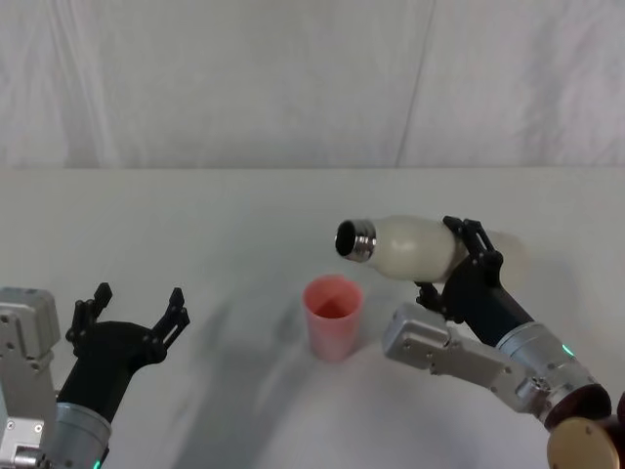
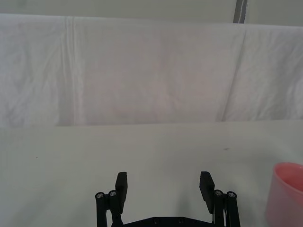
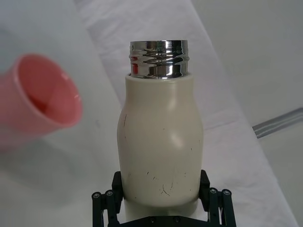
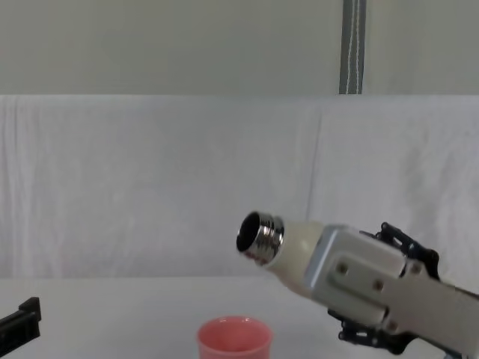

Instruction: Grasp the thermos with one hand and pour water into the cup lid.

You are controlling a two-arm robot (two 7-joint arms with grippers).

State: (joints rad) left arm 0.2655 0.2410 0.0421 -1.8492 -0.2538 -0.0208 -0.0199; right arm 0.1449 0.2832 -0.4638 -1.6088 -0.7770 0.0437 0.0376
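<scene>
Mid-pour: right pincer (image 1: 467,256) clamps the cream-white cylindrical steel-necked thermos (image 1: 415,246), tipped nearly level, at 2 o'clock above the small round pink cup lid (image 1: 332,317). Next, probably tilt further. Left pincer (image 1: 132,308) idles agape at 9 o'clock.

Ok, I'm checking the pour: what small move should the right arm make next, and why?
Probably tip the thermos a little further. The right gripper holds it nearly level, its steel mouth above the cup lid, and no stream shows. The left gripper waits open.

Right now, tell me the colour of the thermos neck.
Shiny silver steel neck, clearest in the right wrist view.
</scene>
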